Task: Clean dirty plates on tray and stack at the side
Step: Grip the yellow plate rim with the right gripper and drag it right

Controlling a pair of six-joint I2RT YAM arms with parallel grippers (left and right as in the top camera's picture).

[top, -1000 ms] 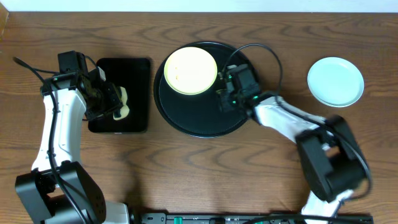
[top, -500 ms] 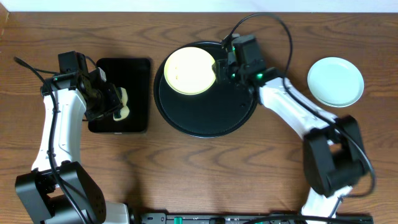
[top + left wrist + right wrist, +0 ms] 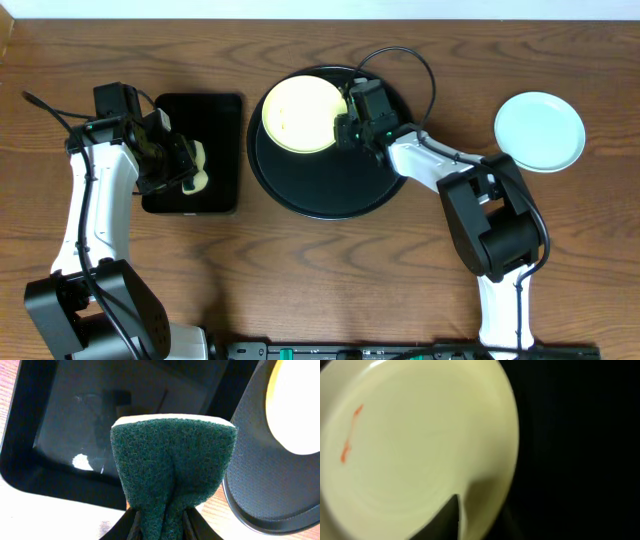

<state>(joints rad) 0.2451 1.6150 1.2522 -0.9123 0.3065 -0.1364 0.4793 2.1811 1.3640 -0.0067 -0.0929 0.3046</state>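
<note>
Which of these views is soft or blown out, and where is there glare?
Right wrist view: soft all over, the yellow plate hazy, the tray crushed to featureless black. Left wrist view: the sponge crisp, a bright glare spot on the rectangular tray, the plate's edge washed out at top right. Overhead view: even light, sharp, faint sheen on the rectangular tray.

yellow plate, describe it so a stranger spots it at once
Find the large round black tray mid-table. The pale yellow plate lies in its far-left part. Unlike the mint-blue plate on the table to the right, it bears an orange smear.
</note>
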